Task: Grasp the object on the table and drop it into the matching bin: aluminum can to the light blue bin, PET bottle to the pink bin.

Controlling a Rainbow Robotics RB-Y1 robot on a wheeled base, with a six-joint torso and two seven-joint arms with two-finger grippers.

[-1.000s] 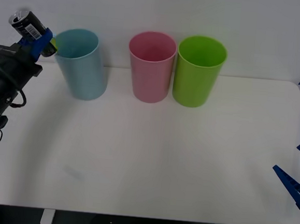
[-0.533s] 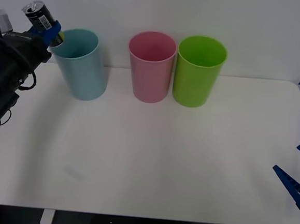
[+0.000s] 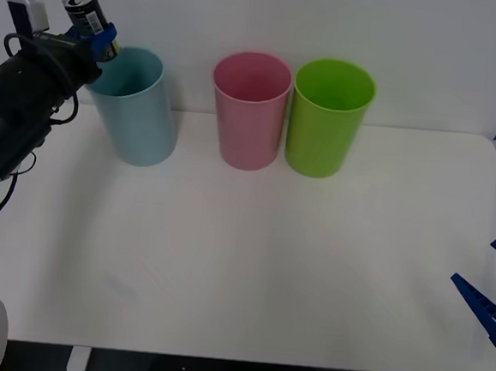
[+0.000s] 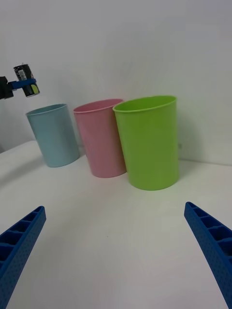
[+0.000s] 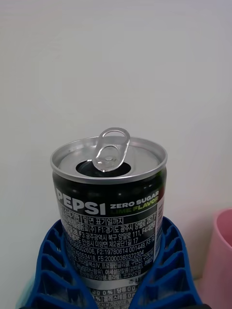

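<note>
The aluminum can (image 3: 87, 16), small and dark with a silver top and pull tab, is held in the air by my left gripper (image 3: 98, 38), shut on it, just above the left rim of the light blue bin (image 3: 136, 105). Up close the can (image 5: 109, 212) stands upright between the blue ribbed fingers (image 5: 53, 270). From the right wrist the can (image 4: 26, 80) hangs above and to the left of the light blue bin (image 4: 53, 134). The pink bin (image 3: 250, 109) stands beside it on the white table (image 3: 250, 263). My right gripper (image 3: 491, 291) is open, low at the right edge.
A lime green bin (image 3: 329, 116) stands right of the pink one, all three in a row at the back of the table against a white wall. The right gripper's open fingers (image 4: 21, 241) frame the bins from afar.
My left arm has carried the can to the right, from beside the light blue bin's left side to just over its left rim. The right arm has not moved.
</note>
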